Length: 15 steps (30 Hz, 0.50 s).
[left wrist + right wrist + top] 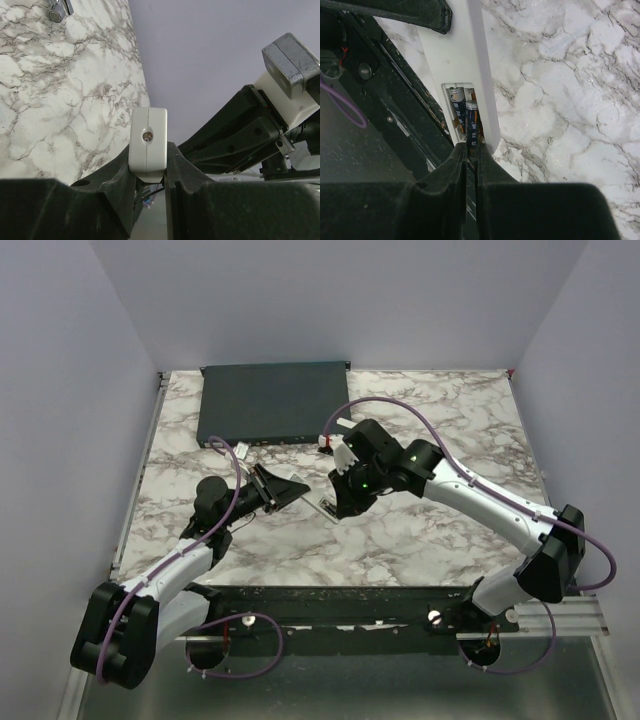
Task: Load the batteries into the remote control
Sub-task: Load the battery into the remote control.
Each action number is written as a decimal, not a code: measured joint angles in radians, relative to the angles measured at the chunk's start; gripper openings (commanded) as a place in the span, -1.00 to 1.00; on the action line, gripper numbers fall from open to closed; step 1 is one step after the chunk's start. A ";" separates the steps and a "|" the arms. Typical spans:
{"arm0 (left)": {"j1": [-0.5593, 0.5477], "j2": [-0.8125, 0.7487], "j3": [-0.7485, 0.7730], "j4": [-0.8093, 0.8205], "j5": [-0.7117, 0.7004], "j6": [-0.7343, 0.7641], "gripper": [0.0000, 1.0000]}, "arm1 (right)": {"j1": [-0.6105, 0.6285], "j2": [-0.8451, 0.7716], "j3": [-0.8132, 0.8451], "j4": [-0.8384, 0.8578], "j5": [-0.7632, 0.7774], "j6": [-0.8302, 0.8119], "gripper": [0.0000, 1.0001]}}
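Right end effector (471, 150) pinches battery (472, 116) lengthwise in remote control (456, 50), which left end effector (148, 159) clamps.

The remote control (456, 55) is a slim white plastic bar, held off the table over its middle, slightly toward the near edge. Its back faces up with the cover off, so the rectangular battery bay stands open. The left hand (148, 161) clamps one short end, where a small round lens sits in the white end face. Of the batteries, the first battery (456, 104) lies in the bay along its left wall: slim, dark, with an orange band and a silver cap. The second battery (471, 119), of the same look, lies just beside it, its upper part in the bay and its lower end pinched between the fingers of the right hand (468, 150).
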 measured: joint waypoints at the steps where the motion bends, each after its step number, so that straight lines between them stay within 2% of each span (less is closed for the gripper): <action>1: 0.000 0.000 0.000 0.000 0.000 0.001 -1.00 | 0.000 0.001 0.000 0.000 0.000 0.000 -0.77; 15: 0.000 0.000 0.000 -0.006 0.000 0.004 -1.00 | 0.000 0.010 0.003 0.007 0.001 0.007 -0.76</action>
